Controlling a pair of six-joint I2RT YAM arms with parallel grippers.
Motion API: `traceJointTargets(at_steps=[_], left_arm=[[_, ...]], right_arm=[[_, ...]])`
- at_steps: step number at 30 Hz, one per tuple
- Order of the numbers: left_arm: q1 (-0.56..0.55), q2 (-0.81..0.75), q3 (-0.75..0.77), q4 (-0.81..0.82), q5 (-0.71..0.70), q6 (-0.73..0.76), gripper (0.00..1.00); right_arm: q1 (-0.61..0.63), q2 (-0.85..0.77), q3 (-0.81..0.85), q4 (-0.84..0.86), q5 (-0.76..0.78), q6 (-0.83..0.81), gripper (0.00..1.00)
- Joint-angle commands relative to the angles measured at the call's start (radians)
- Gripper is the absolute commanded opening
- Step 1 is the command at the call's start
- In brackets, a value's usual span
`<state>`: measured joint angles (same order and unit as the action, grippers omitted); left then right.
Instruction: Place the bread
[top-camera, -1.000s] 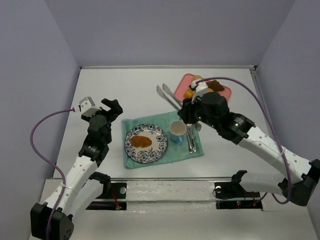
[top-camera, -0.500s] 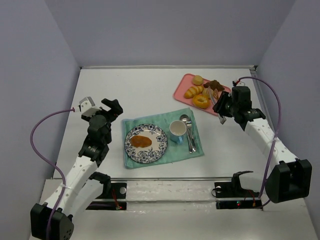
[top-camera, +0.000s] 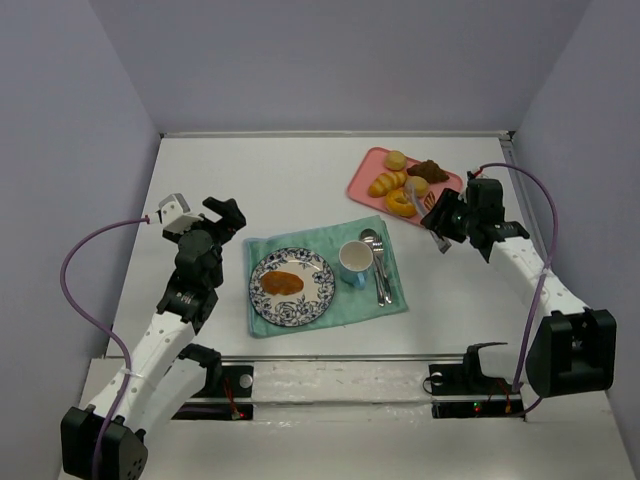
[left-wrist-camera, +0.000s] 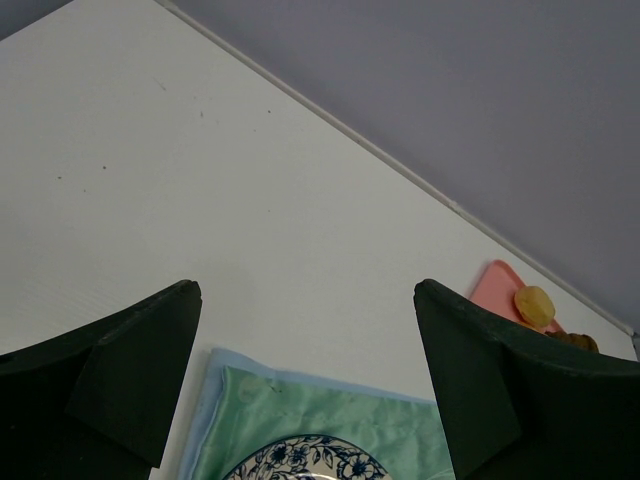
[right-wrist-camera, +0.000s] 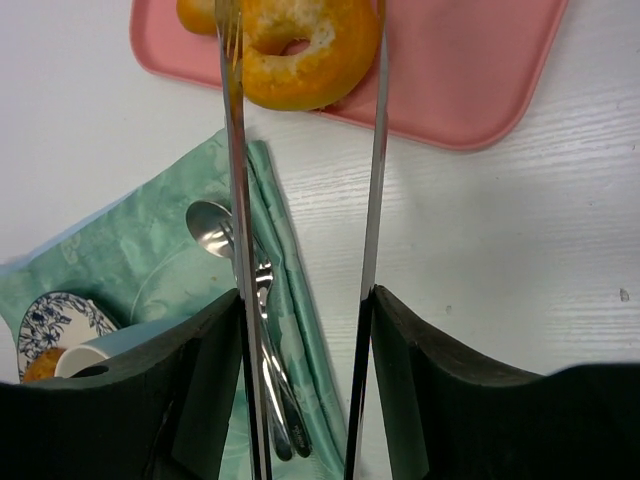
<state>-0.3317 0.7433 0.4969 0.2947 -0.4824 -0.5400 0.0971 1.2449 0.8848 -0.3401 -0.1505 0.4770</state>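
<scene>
The white bench (top-camera: 270, 180) carries a green cloth (top-camera: 300, 238), and a pink tray (top-camera: 368, 168) of bread sits further back to the right. On the cloth are a patterned plate (top-camera: 300, 316) with one oval roll (top-camera: 283, 283), a cup (top-camera: 356, 260) and cutlery (top-camera: 380, 265). The right gripper (right-wrist-camera: 305, 300) pinches metal tongs (right-wrist-camera: 375, 180), whose spread arms straddle a ring-shaped bread (right-wrist-camera: 295, 50) lying on the tray. The left gripper (left-wrist-camera: 305, 290) is spread wide above the bench, holding nothing.
</scene>
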Motion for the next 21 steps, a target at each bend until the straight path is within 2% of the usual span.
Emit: traceJointTargets(at_steps=[1, 14, 15, 19, 21], left_arm=[[0.005, -0.004, -0.012, 0.047, -0.018, -0.006, 0.99], [0.005, -0.004, -0.012, 0.046, -0.019, -0.006, 0.99], [0.005, -0.004, -0.012, 0.047, -0.019, -0.006, 0.99], [0.005, -0.004, -0.012, 0.047, -0.022, -0.006, 0.99], [0.005, -0.002, -0.012, 0.047, -0.024, -0.008, 0.99]], right_arm=[[-0.019, 0.027, -0.004, 0.076, -0.014, 0.041, 0.57], [-0.019, 0.136, -0.010, 0.145, -0.107, 0.063, 0.55], [-0.019, 0.137, -0.014, 0.150, -0.119, 0.066, 0.53], [-0.019, 0.136, -0.018, 0.156, -0.119, 0.072, 0.34], [-0.019, 0.120, -0.020, 0.156, -0.112, 0.074, 0.30]])
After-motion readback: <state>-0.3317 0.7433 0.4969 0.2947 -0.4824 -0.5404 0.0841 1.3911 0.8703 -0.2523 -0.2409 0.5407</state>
